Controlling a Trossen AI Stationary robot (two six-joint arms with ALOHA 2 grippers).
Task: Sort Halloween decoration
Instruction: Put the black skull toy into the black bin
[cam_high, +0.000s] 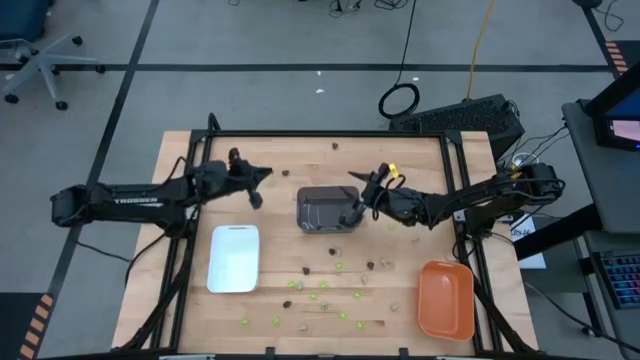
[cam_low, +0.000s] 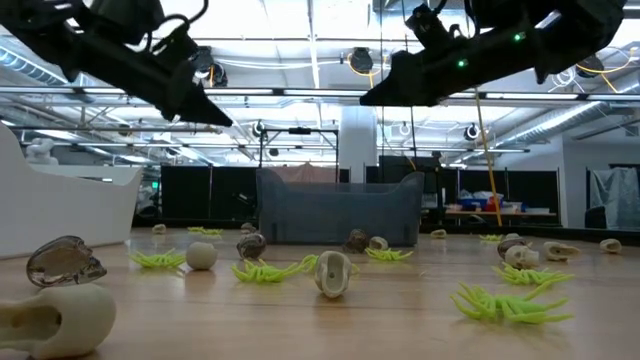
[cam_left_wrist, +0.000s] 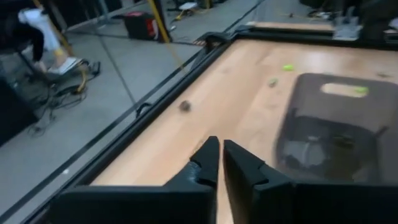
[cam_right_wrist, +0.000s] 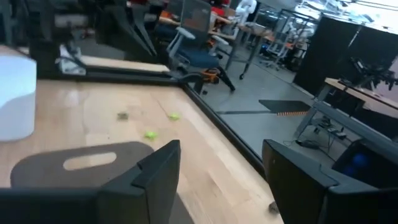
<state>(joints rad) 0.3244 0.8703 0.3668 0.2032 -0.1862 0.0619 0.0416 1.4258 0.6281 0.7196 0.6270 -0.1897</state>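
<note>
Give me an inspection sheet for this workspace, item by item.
Surface: wooden table, black frame around it.
Job's things: small green, dark and tan trinkets scattered over the near half; a few lie past the dark grey tray. White tray and orange tray look empty.
Clutter: nothing seen.
Grippers: left gripper raised over the table, fingers almost together, empty; right gripper open at the grey tray's right end, empty.
Cables: black coil and yellow cable on the floor.
Surroundings: office chair, equipment desk.

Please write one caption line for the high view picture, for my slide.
Both hands hover beside the dark grey tray; green, dark and tan trinkets lie scattered between white tray and orange tray.
</note>
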